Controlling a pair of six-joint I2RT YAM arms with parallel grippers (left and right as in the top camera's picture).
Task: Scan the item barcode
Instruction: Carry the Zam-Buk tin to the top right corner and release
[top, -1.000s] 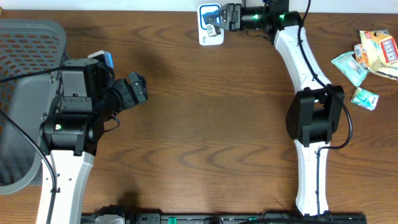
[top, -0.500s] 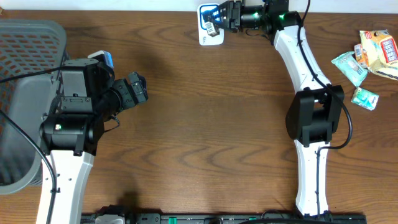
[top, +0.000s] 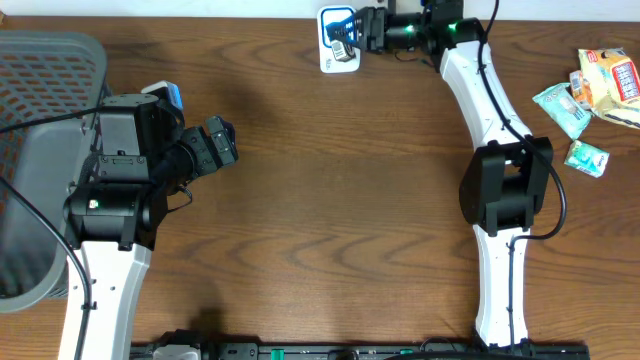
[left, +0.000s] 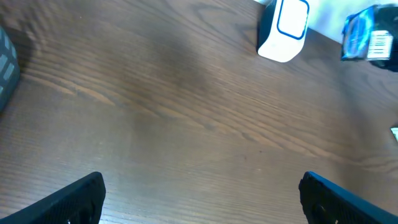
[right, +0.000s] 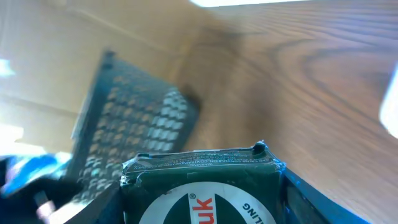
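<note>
Two tools: one left tool (top: 224, 140), one right tool (top: 358, 30). One basket (top: 40, 70), one scanner (left: 283, 31), one blue packet (left: 364, 38) — plus one yellow packet (top: 610, 80) and two green packets (top: 560, 108) (top: 587, 158) on the surface (top: 330, 200).

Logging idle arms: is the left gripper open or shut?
Open. The left gripper shows its fingers wide apart at the bottom corners of the left wrist view, with only table between them.

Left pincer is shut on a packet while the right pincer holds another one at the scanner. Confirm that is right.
One thing is wrong: the left pincer is open and empty, as the left wrist view shows. The rest stands: the right pincer holds a packet at the scanner.
</note>
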